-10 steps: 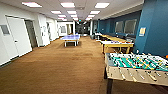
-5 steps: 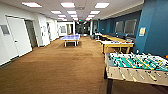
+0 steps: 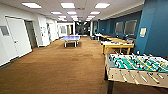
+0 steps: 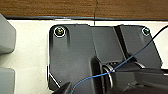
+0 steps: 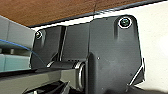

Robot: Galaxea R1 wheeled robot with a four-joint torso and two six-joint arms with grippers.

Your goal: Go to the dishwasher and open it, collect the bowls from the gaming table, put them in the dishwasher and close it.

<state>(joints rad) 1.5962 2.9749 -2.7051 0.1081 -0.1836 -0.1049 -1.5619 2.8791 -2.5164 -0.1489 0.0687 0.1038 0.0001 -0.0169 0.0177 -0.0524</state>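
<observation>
The gaming table (image 3: 117, 44), with a pale top and yellow edge and legs, stands ahead on the right along the blue wall in the head view. Small things lie on its top, too blurred to tell whether they are bowls. The dishwasher is out of view. Both wrist views look down on the robot's own dark plate over a white body, with a strip of brown floor behind.
A table-football table (image 3: 137, 66) with a green field stands close at the front right. A blue table-tennis table (image 3: 70, 38) is further down the room. White doors (image 3: 17, 37) line the left wall. Brown carpet (image 3: 57, 67) runs wide through the middle.
</observation>
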